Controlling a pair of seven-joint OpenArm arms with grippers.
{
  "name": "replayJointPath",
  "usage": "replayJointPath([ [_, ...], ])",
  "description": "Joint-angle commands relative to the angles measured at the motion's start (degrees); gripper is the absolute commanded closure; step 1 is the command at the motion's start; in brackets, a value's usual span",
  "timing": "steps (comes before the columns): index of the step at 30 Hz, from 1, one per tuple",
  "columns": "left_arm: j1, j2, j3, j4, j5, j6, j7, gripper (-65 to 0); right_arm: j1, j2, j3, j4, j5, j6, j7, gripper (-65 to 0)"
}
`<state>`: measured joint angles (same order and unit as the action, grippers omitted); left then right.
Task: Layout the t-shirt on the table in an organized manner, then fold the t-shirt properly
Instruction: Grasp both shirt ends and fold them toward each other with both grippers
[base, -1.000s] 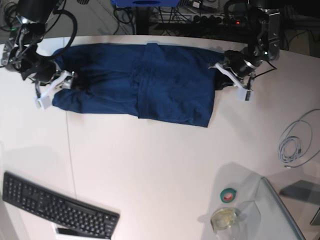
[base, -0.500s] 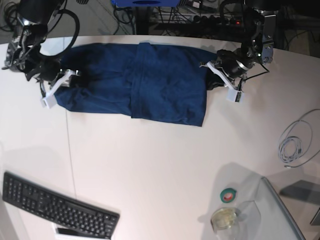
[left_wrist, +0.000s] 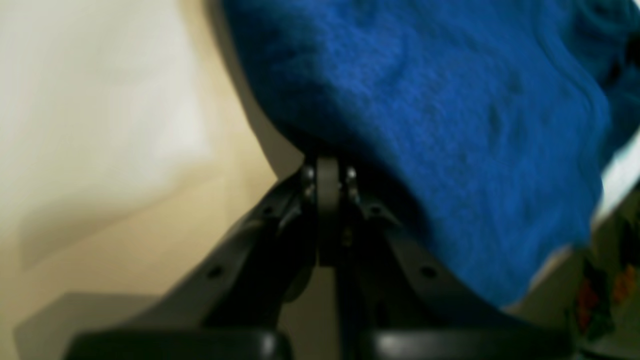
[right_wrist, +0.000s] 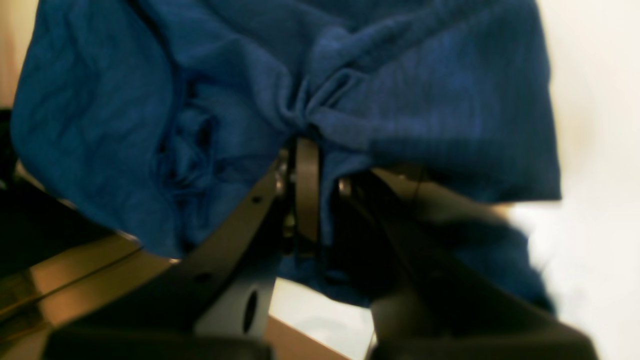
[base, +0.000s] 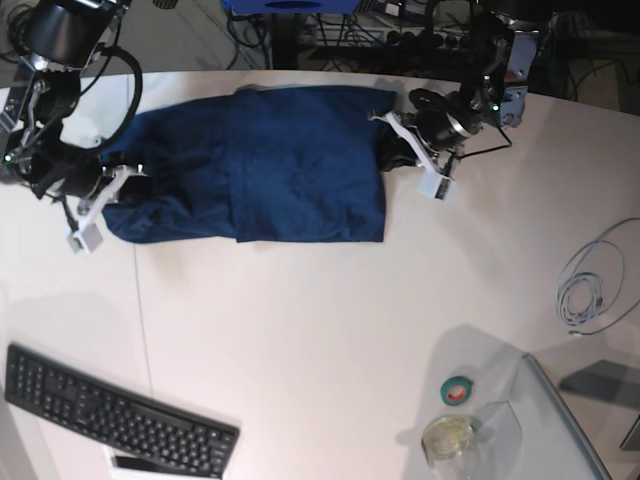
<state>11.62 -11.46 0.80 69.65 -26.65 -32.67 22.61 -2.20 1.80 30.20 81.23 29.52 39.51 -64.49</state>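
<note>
Fold step underway. T-shirt (base: 260, 165) lies on worktop (base: 330, 320), far side. Left tool (base: 408, 152) and right tool (base: 108, 192) both clamped on opposite cloth ends. Next: right tool carries its end inward over the shirt, left stays low.

Robotics lab, probably. White table (base: 320, 320) with black keyboard (base: 110, 410), coiled grey cable (base: 590, 290), tape roll (base: 458, 390); power strips and tangled wiring (base: 400, 40) behind, dim and hard to read.

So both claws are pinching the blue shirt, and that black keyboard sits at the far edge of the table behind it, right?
Not quite: in the base view the keyboard sits at the near edge, in front of the t-shirt. The left gripper and right gripper do pinch it.
</note>
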Motion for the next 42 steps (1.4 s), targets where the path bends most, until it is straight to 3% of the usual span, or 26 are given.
replayJointPath([
  [1,-0.2,-0.4,0.3,0.8,0.1,-0.2,-0.1,0.0,-0.1,-0.4,-1.1,2.3,1.5,0.5,-0.1,-0.8],
  [5,-2.2,-0.4,3.9,0.6,0.0,-0.1,-0.1,0.0,-2.1,-0.6,-5.4,8.1,1.9,0.5,-0.3,-0.8],
  [13,-5.4,-0.3,11.0,0.3,0.0,0.0,-0.1,0.0,-4.0,-4.2,-12.1,15.9,1.9,0.5,-2.2,-0.8],
  [17,-5.9,-0.2,12.3,0.3,0.0,0.0,-0.1,0.0,-4.0,-6.4,-14.0,17.5,1.5,0.5,-3.1,-0.8],
  [22,-7.0,0.7,12.4,-0.3,0.0,0.0,0.0,0.0,-4.3,-6.5,-17.5,18.6,1.6,0.5,-3.2,-0.8],
  [25,-7.0,0.8,12.4,-0.9,0.0,0.0,0.0,0.0,-4.3,-6.6,-20.0,18.5,1.8,-2.9,-2.6,-0.8],
  [31,-7.1,0.8,12.3,-0.9,0.0,0.0,0.0,0.0,-3.9,-6.4,-23.6,16.6,1.5,-5.6,0.4,-0.8],
  [42,-7.1,0.8,12.4,-0.9,0.0,0.0,0.0,0.0,-2.9,-6.4,-29.2,6.8,1.5,-5.8,6.8,-0.8],
])
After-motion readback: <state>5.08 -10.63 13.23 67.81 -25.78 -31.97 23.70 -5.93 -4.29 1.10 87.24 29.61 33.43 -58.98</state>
